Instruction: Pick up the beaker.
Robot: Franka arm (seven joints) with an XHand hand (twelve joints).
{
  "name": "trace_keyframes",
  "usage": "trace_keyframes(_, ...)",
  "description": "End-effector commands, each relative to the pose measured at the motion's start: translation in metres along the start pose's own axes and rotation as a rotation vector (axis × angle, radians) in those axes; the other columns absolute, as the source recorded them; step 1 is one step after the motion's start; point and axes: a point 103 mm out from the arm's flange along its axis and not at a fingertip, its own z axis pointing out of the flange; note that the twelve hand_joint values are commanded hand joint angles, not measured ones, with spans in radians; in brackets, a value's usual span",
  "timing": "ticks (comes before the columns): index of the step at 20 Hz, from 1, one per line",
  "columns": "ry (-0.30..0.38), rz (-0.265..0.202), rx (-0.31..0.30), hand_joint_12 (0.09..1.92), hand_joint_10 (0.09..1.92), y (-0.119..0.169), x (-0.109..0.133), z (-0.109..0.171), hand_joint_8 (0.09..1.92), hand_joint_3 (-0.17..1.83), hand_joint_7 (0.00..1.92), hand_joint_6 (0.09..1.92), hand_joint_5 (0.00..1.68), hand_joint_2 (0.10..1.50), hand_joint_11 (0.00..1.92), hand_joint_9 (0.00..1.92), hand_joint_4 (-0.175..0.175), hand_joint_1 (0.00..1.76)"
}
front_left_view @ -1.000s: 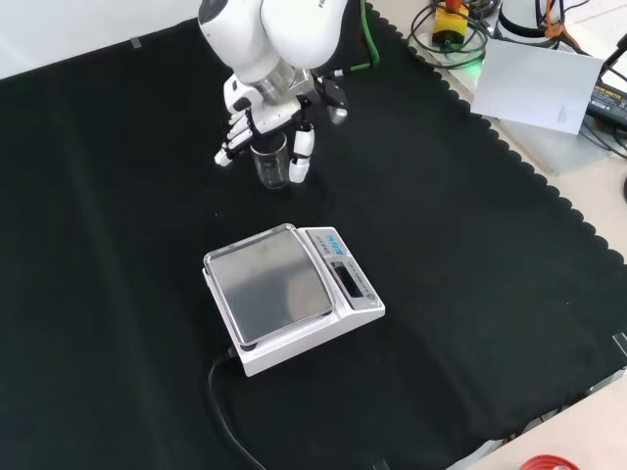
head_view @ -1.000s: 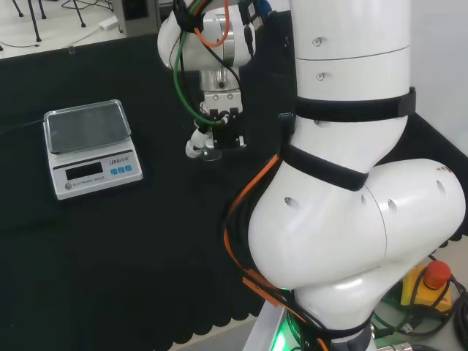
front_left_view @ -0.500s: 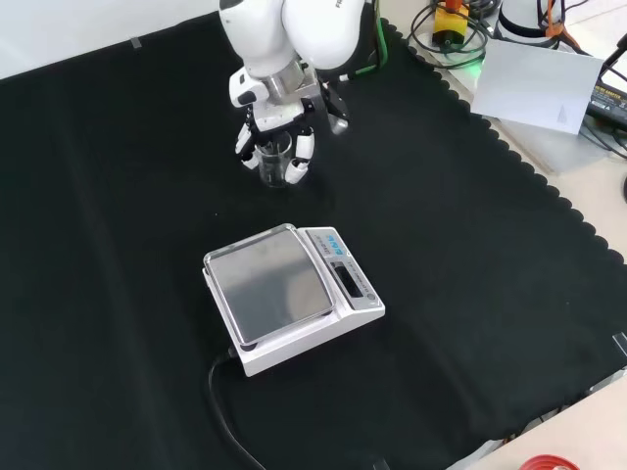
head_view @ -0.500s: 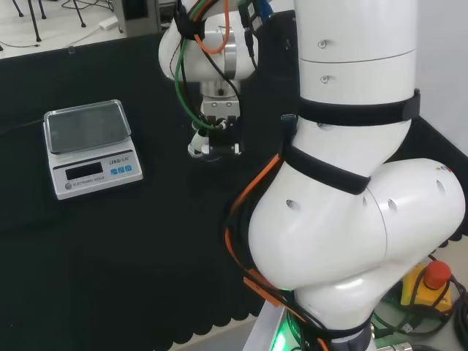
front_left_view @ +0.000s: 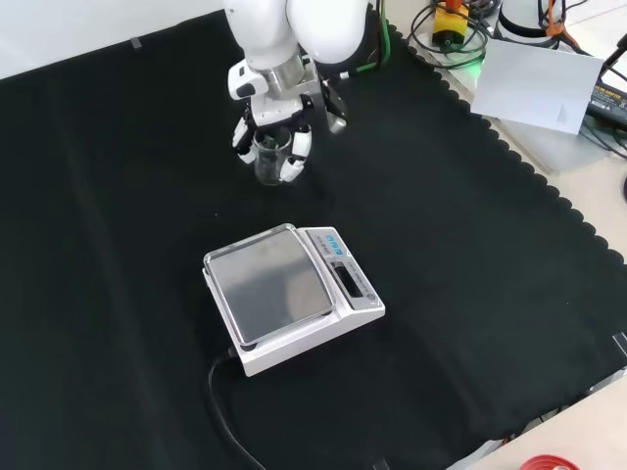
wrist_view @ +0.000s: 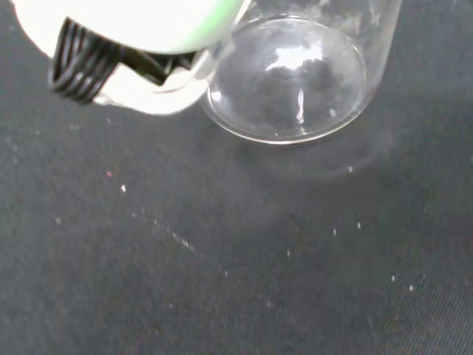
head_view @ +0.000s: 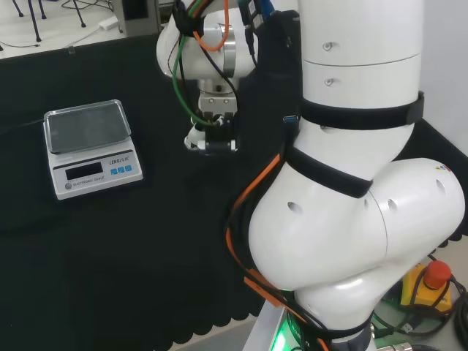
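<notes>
**Inspector A:** Count on the cloth (front_left_view: 470, 255), front view: one beaker (front_left_view: 270, 160), one scale (front_left_view: 290, 295), one hand (front_left_view: 273, 132). Confirm?

**Inspector B:** Confirmed. The beaker is clear glass, upright, at about 12 o'clock from the scale and apart from it. Contents cannot be told.

**Inspector A:** Hand state?

**Inspector B:** It comes down over the beaker, fingers (front_left_view: 297, 146) curled round the glass on both sides, clasping it. In the wrist view a white finger (wrist_view: 129, 70) lies against the beaker (wrist_view: 288, 78), whose round base sits low over the cloth (wrist_view: 222, 281); whether it touches, I cannot tell.

**Inspector A:** Head view?

**Inspector B:** One scale (head_view: 89, 146) at 9 o'clock of the hand (head_view: 210, 139), well apart. One black cable (front_left_view: 227, 416) leaves the scale toward 6 o'clock in the front view.
</notes>
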Motion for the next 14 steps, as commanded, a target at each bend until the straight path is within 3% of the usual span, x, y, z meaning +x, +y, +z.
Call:
trace_keyframes(1,0.009,-0.036,-0.052,0.87,0.68,-0.009,0.010,-0.041,1.08,0.67,1.02,1.16,1.01,0.77,1.28,1.26,0.054,1.23)
trace_keyframes(7,0.020,-0.073,-0.107,0.87,0.68,-0.015,0.039,-0.084,1.08,0.68,1.02,1.16,1.01,0.77,1.27,1.26,0.054,1.23)
trace_keyframes(14,0.012,-0.174,-0.120,0.86,0.68,-0.018,0.097,-0.109,1.09,0.68,1.01,1.16,1.02,0.77,1.26,1.25,0.052,1.23)
